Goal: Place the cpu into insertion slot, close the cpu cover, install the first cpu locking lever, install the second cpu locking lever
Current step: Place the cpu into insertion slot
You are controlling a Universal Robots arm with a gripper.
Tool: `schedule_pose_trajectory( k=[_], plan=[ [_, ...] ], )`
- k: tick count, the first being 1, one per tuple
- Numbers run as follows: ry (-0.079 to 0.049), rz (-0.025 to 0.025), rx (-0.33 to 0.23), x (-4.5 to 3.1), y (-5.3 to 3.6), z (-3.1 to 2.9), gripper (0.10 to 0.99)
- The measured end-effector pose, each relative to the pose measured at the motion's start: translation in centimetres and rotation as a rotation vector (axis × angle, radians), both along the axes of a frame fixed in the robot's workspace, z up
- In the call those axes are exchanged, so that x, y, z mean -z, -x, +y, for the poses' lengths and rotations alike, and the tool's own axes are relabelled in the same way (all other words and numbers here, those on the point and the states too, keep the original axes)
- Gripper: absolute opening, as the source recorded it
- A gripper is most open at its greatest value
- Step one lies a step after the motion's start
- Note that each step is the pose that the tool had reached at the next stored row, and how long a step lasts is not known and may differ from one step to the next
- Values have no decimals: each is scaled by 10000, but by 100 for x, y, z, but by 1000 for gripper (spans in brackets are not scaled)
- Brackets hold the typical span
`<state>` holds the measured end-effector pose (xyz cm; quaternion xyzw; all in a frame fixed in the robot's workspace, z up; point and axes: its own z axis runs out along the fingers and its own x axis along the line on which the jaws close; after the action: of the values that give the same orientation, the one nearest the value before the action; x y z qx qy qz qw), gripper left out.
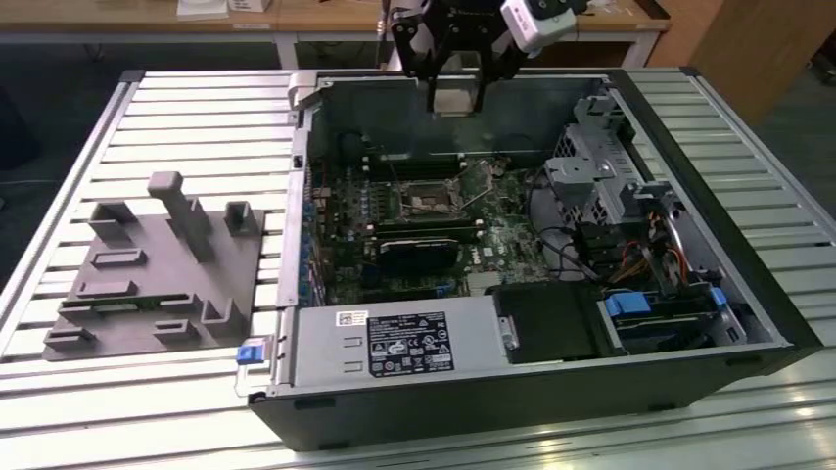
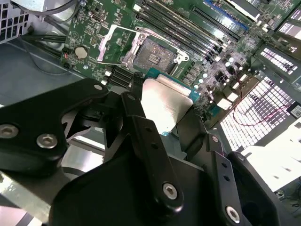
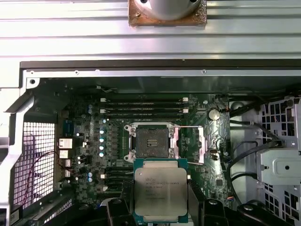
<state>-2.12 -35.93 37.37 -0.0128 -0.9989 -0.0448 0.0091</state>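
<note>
Gripper: the black two-finger gripper (image 1: pixel 456 96) hangs over the far wall of the computer case (image 1: pixel 751 294), as the exterior view shows it.
Jaws: drawn in partway and clamped on two opposite edges of the cpu, one finger (image 2: pixel 141 122) on each side.
Cpu: the cpu (image 3: pixel 161 190) is held in the air, clear of the board, with its pale metal face toward the first wrist view. Its teal-green border shows around that face.
Insertion slot: the insertion slot (image 3: pixel 151 142) sits near the middle of the motherboard (image 3: pixel 94 188). It is bare, with its dark square centre exposed, and lies apart from the held chip.
Cpu cover: the cpu cover (image 3: pixel 190 143) is swung up off the slot. It stands tilted just beside the slot, on the edge that faces away from the case's perforated wall.
Memory slots: the long black memory slots (image 3: pixel 143 106) run parallel along the slot's other side, away from the gripper.
Case: it lies on its side with the panel off, on the slatted metal table (image 1: pixel 196 108).
Power supply: the silvery power supply (image 1: pixel 392 343) fills the case's near edge.
Grey fixture: the grey fixture (image 1: pixel 157 274) rests on the table toward the exterior view's left, just beside the case.
</note>
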Motion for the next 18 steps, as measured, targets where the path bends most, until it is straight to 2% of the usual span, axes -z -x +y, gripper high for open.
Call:
schedule_pose_trajectory(
  k=[18],
  plan=[
    [28,0,0,100,1,0,541]
  ],
)
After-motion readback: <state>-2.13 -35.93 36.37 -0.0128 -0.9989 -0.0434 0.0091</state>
